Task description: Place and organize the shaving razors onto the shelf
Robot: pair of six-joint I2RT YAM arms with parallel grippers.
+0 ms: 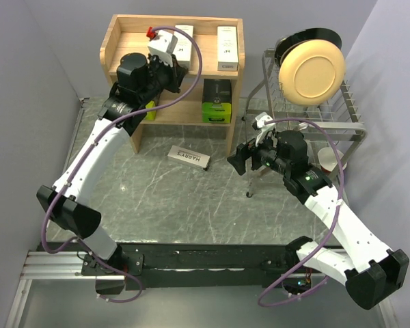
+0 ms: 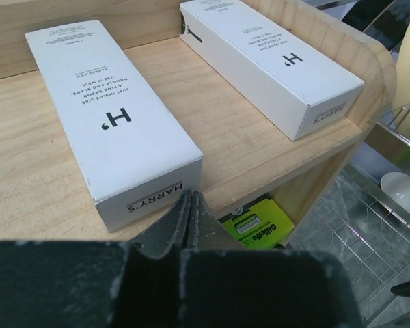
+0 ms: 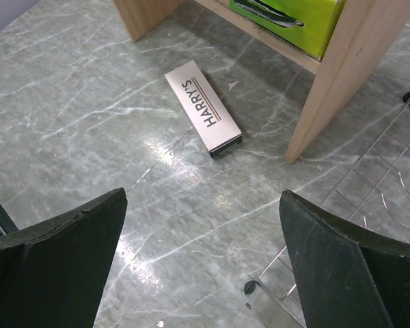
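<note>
Now two white boxes [image 2: 116,119] shelved, one outside, maybe two green packs [image 1: 216,102]; left gripper [image 2: 189,205] closed, right gripper [image 3: 201,198] spread.

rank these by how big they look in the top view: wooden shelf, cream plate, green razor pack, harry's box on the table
1. wooden shelf
2. cream plate
3. green razor pack, though the pack is partly hidden under the shelf top
4. Harry's box on the table.
</note>
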